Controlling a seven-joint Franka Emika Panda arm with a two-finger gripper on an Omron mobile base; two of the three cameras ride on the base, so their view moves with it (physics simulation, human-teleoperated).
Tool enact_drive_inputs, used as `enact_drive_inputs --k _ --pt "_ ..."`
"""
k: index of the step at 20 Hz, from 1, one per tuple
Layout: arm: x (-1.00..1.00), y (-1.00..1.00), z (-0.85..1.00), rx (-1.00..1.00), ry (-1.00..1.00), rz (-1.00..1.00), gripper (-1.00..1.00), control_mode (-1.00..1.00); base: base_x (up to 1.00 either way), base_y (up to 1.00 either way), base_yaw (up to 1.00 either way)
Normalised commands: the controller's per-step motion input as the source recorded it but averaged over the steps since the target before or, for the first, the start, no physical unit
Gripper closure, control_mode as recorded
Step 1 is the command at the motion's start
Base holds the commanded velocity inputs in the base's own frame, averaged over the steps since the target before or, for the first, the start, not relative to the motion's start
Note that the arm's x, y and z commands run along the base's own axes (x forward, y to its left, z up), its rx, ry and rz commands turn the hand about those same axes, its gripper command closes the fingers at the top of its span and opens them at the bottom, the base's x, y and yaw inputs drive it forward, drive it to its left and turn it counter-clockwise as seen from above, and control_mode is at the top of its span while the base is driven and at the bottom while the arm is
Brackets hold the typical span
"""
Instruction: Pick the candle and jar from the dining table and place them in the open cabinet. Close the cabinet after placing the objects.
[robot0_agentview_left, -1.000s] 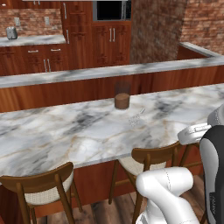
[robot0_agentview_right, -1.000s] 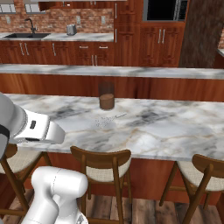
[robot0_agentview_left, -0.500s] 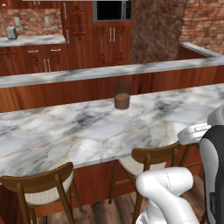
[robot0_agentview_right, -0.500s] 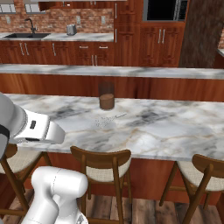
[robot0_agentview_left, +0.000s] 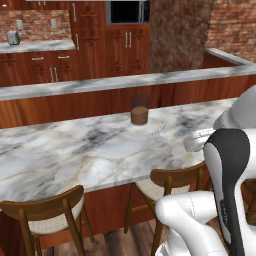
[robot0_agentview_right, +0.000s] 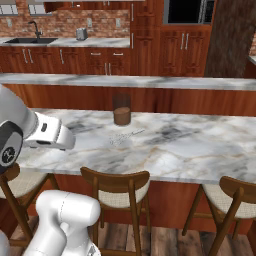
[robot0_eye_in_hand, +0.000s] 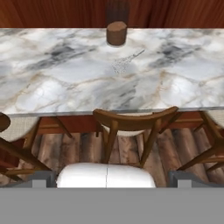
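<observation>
Currently the jar (robot0_agentview_left: 139, 110) is seen upper centre on the dining table (robot0_agentview_left: 75, 150), its brown fill low (glass nearly invisible). With the gripper (robot0_eye_in_hand: 107, 186) fingers spread wide apart, a level approach should be made around the jar's middle.

The marble dining table (robot0_agentview_left: 75, 150) carries the upright jar (robot0_agentview_left: 139, 108).

The white arm (robot0_agentview_left: 227, 170) is seen at the lower right of the left base view, folded upward; the gripper (robot0_eye_in_hand: 107, 177) is spread wide, nothing held.
</observation>
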Motion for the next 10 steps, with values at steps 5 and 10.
enact_drive_inputs --k 5,10 --pt "1.0 0.09 0.0 0.05 -0.03 0.03 -1.0 -1.0 0.0 0.0 0.0" --pt "1.0 0.0 -0.02 0.0 -0.04 0.0 -1.0 -1.0 0.0 0.0 0.0"
